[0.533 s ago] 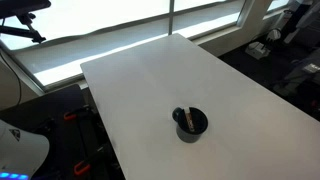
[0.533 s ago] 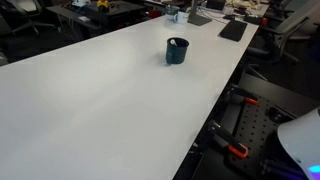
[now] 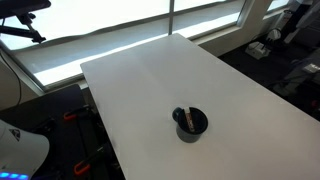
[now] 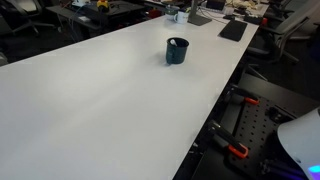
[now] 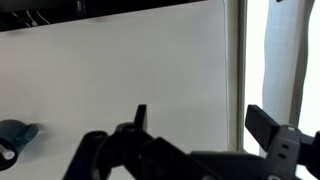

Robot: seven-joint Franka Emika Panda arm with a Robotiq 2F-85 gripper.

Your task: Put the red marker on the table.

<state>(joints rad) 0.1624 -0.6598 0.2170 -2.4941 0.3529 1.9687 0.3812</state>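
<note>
A dark round cup [image 3: 190,123] stands on the large white table [image 3: 150,80]; it shows in both exterior views [image 4: 177,50]. A slim reddish stick, the red marker [image 3: 184,119], leans inside the cup; its colour is faint at this size. In the wrist view the cup [image 5: 14,136] lies at the lower left edge, and the marker's pale end shows there. My gripper [image 5: 205,125] is open and empty, well above the table [image 5: 120,70] and far from the cup. The gripper does not show in the exterior views.
A window strip runs along the table's far edge [image 3: 120,30]. Black clamps with orange handles sit below the table's edge [image 4: 236,150]. Cluttered desks stand beyond the table [image 4: 200,12]. A white rounded body is at one corner [image 3: 20,150].
</note>
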